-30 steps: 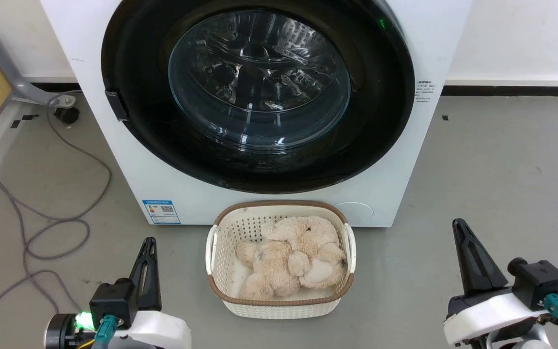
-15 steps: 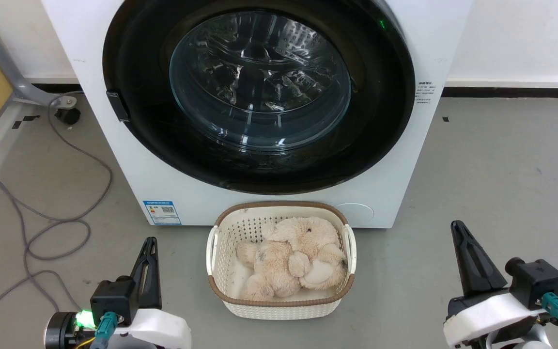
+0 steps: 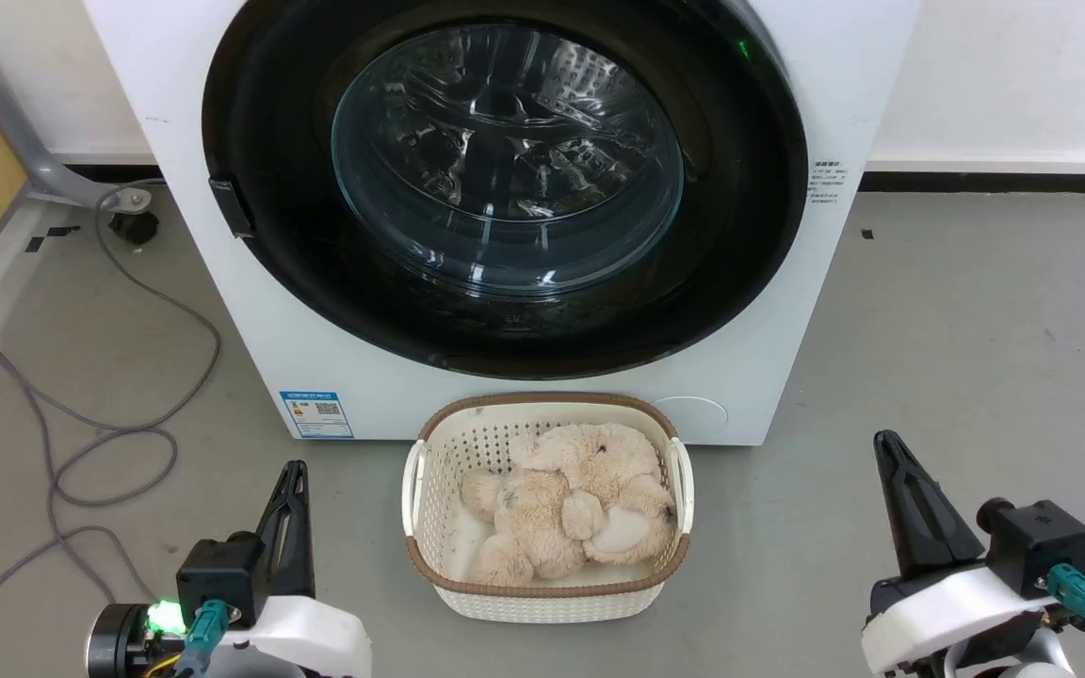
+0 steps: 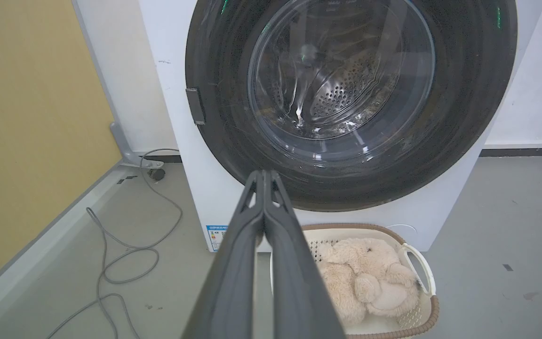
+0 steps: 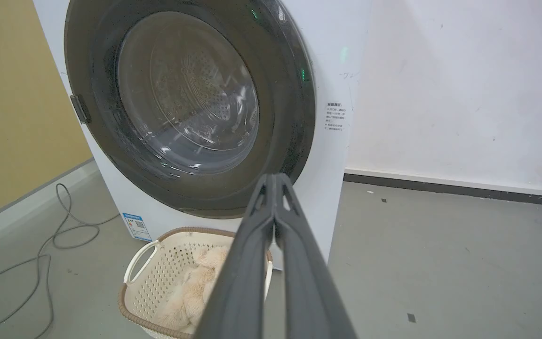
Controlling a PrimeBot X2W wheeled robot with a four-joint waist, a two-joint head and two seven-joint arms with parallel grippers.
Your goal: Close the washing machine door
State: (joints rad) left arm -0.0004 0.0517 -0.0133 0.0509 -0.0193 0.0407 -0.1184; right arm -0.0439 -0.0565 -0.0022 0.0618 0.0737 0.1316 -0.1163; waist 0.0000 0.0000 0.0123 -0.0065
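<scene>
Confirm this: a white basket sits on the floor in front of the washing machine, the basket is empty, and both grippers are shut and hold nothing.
One detail is wrong: the basket is not empty. The head view shows a beige plush toy lying inside it. The rest stands: it sits on the floor in front of the washing machine, and the left gripper and right gripper are shut, holding nothing.

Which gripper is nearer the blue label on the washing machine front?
Left. In the head view the left gripper is just below the blue label; the right gripper is far to its right, beyond the basket.
</scene>
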